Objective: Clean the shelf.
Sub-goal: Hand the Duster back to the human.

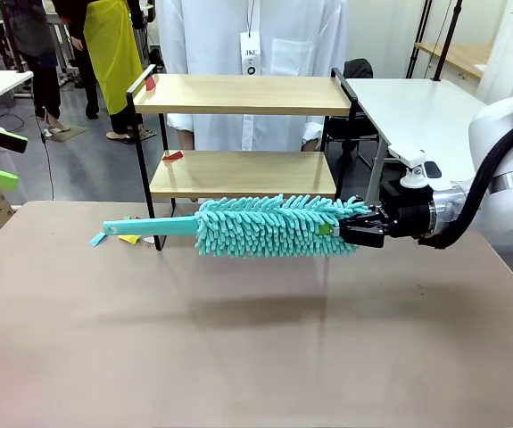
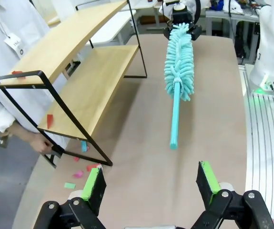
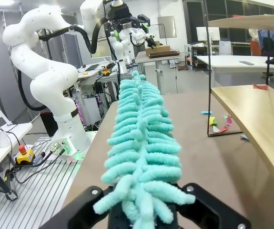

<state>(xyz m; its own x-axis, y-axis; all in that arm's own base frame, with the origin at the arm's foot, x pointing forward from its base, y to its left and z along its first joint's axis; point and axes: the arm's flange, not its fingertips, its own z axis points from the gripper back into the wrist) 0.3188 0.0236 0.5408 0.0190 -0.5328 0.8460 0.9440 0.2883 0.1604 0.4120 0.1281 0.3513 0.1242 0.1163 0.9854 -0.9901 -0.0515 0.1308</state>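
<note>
Two boards of the shelf [image 1: 243,134] stand at the worktop's [image 1: 238,339] far edge. Right end effector [image 1: 350,229] clamps the duster [image 1: 269,226]; left end effector [image 2: 151,183] gapes; its wrist view reveals paper scraps [image 2: 79,174] beside the frame.

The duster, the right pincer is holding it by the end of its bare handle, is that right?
Not quite. The right pincer is holding the duster by the tip of its fluffy head; the bare handle points away, free. The front view shows it.
</note>
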